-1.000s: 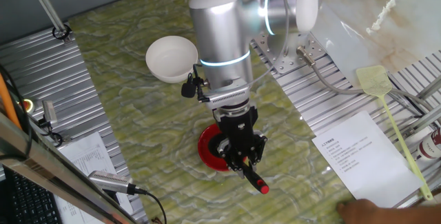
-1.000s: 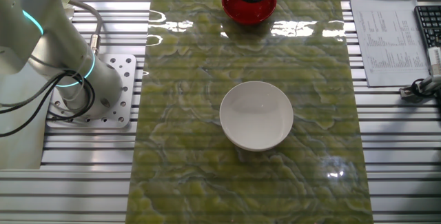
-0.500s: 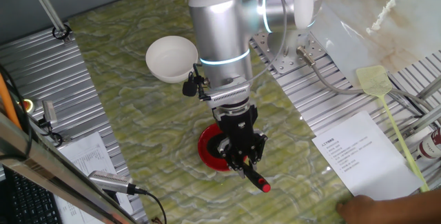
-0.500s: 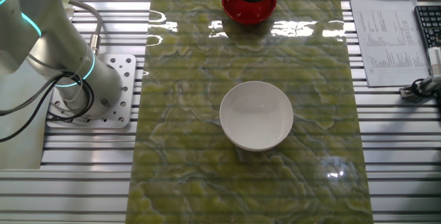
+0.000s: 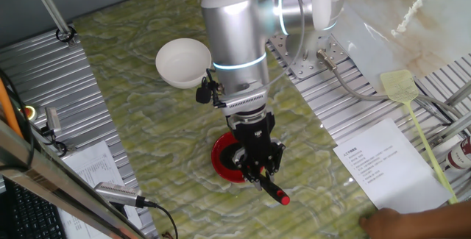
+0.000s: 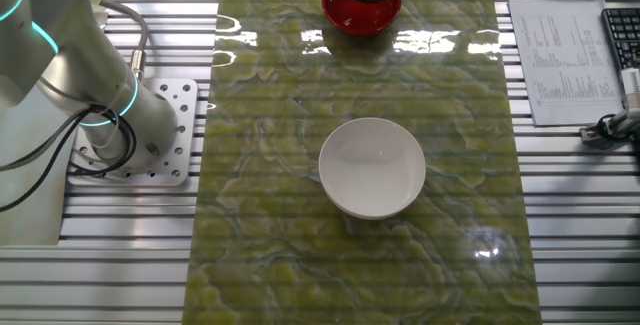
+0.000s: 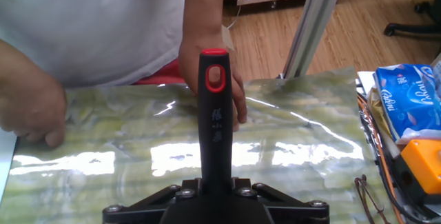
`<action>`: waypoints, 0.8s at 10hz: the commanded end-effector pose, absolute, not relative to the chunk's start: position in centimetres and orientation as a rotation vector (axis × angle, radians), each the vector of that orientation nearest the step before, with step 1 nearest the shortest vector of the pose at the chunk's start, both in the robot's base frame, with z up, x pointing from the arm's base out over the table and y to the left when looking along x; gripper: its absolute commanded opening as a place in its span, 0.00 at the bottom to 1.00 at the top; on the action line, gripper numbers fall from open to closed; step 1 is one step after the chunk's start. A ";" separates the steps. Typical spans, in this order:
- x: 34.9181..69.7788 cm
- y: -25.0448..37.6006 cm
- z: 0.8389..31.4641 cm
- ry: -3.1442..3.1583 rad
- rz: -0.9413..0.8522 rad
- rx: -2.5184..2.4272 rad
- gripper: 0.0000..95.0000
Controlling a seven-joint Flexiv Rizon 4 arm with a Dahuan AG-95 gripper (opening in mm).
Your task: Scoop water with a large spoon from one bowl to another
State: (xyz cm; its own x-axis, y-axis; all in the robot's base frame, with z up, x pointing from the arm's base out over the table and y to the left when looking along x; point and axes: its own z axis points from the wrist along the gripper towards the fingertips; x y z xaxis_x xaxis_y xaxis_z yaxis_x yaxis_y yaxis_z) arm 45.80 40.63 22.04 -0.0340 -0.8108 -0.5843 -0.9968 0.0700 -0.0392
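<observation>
Fingers [image 5: 258, 167] grip the ladle [image 5: 272, 190] over the red bowl [image 5: 224, 157].

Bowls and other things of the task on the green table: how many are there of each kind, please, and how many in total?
White bowl: 1
Red bowl: 1
Black ladle, held by the pincer with its scoop in the red bowl: 1
Total: 3
</observation>
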 end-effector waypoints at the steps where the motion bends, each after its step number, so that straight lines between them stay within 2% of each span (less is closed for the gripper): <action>1: 45.8 40.6 22.1 1.901 0.541 -1.798 0.00; 8: 45.7 40.7 22.4 1.950 0.526 -1.916 0.00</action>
State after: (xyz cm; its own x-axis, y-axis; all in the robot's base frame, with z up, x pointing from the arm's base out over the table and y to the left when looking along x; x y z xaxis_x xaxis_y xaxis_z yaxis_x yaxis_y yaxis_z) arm 45.70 40.69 22.43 -0.0198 -0.8687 -0.4949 -0.9998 0.0150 0.0136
